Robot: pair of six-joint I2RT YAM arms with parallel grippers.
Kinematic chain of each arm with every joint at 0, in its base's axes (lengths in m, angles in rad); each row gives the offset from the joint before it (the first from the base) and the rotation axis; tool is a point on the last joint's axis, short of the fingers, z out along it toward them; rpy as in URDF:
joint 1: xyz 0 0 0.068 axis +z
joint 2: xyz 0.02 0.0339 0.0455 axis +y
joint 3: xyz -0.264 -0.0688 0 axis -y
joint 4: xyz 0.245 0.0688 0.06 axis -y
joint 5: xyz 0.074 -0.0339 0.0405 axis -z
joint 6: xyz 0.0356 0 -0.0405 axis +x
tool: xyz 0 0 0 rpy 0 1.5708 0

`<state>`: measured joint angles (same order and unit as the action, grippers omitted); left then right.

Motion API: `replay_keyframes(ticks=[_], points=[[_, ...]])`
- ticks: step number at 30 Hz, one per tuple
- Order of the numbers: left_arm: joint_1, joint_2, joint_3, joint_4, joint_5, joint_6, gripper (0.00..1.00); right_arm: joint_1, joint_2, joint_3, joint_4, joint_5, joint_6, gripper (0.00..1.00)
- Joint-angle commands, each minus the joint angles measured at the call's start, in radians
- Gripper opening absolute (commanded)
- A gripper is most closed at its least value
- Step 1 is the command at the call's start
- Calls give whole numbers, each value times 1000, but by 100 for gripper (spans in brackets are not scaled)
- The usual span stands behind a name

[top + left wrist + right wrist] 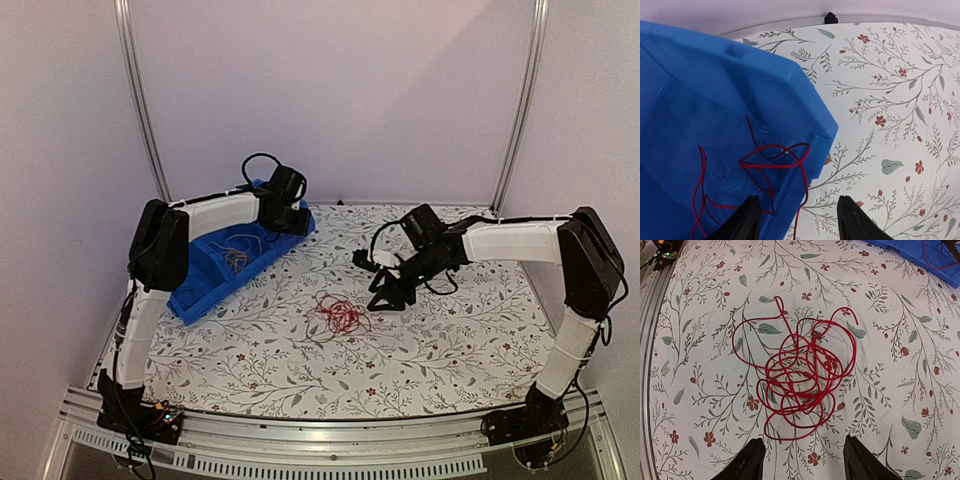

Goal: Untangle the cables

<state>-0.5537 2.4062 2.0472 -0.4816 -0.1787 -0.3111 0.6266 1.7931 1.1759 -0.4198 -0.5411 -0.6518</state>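
Above the red cable tangle [800, 377] the right gripper [802, 462] spreads wide; the left gripper [799, 222], equally wide, hangs over the blue bin [700, 100] and its red wire [772, 162], seemingly without touching it.

**Jaws parted on both sides**

The left arm [215, 212] bends at a raised elbow, its forearm reaching toward the far side. The left gripper [799, 220] points down with its jaws spread wide. The right arm [510, 242] folds inward, and the right gripper [802, 462] hangs low over the table, its jaws equally spread.
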Motion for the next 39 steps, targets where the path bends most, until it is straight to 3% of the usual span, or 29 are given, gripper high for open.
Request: replay_keyframes(ticks=[1,10,19,29,30,33,35,39], points=[[30,37,29,58,-28,49,49,-5,13,-8,9,-14,-9,57],[39,76,74,48,36,60,24,-6,38,-2,1,-3,-12,56],[40,-38,21,81,41,73,1,-5,52,2,-2,-3,-12,55],[74,-75,19,66,25,117,0,-5,57,4,-6,7,-14,53],[79,-74,27,53,38,118,1,-5,56,4,-6,9,-14,53],[77,-57,80,-28,81,167,29,-6,54,4,-9,12,-15,53],[68,-45,105,-86,115,262,36,-5,54,3,-10,13,-16,53],[60,-38,104,-148,-52,339,50,-5,56,6,-10,8,-19,53]])
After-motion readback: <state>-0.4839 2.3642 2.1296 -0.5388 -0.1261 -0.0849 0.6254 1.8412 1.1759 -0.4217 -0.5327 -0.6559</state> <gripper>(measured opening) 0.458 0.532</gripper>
